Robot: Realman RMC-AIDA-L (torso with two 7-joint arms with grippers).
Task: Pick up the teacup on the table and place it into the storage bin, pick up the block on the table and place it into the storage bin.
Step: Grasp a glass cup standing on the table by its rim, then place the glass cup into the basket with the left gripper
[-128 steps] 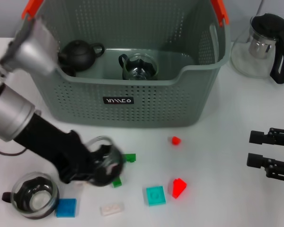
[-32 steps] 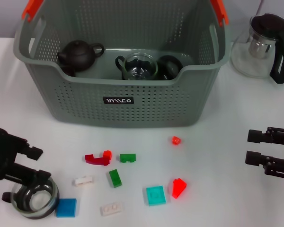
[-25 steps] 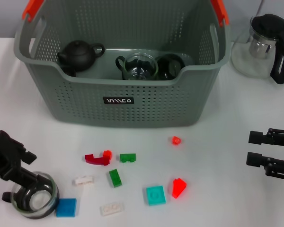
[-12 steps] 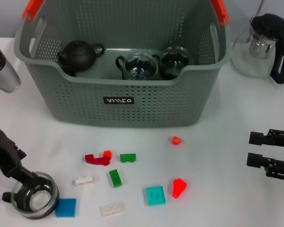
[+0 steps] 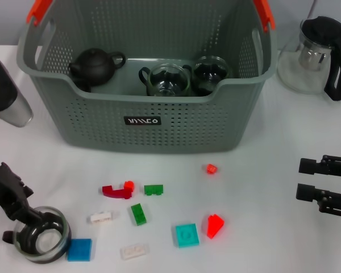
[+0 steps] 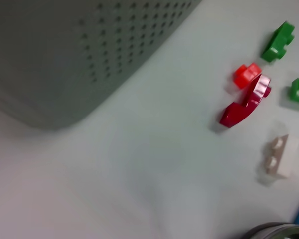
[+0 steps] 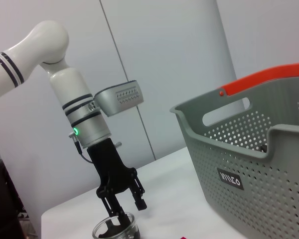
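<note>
Left gripper [image 5: 31, 219] down at the near left corner of the table, fingers spread, 1 fingertip at or inside the rim of a glass teacup [image 5: 41, 242] standing upright on the white table [image 5: 261, 187]; the right wrist view shows the same pose, gripper [image 7: 120, 211] straddling the cup rim [image 7: 115, 230], not closed on it. Right gripper [image 5: 318, 185] hangs idle at the right edge of the table, fingers apart, holding nothing.

Storage bin [image 5: 142, 122], grey perforated, orange-red handle tips, black label on the front wall, sits at the back centre. Inside: a dark teapot [image 5: 95, 64] at the left, 2 glass teacups side by side at centre, 1 clear [image 5: 167, 79] and 1 darker [image 5: 210, 73].

Blocks scattered on the table in front of the bin: dark red curved piece [image 5: 113, 191] touching a small red one [image 5: 128, 185], 2 green blocks [image 5: 154, 189] [image 5: 138, 214], white block [image 5: 100, 216], another white block [image 5: 134, 251], blue flat block [image 5: 79, 249] just beside the teacup, teal square block [image 5: 187, 235], red wedge [image 5: 214, 226], small red stud [image 5: 211, 168].

Glass teapot with black lid and handle [image 5: 318, 54] stands right of the bin. Plain pale wall behind.
</note>
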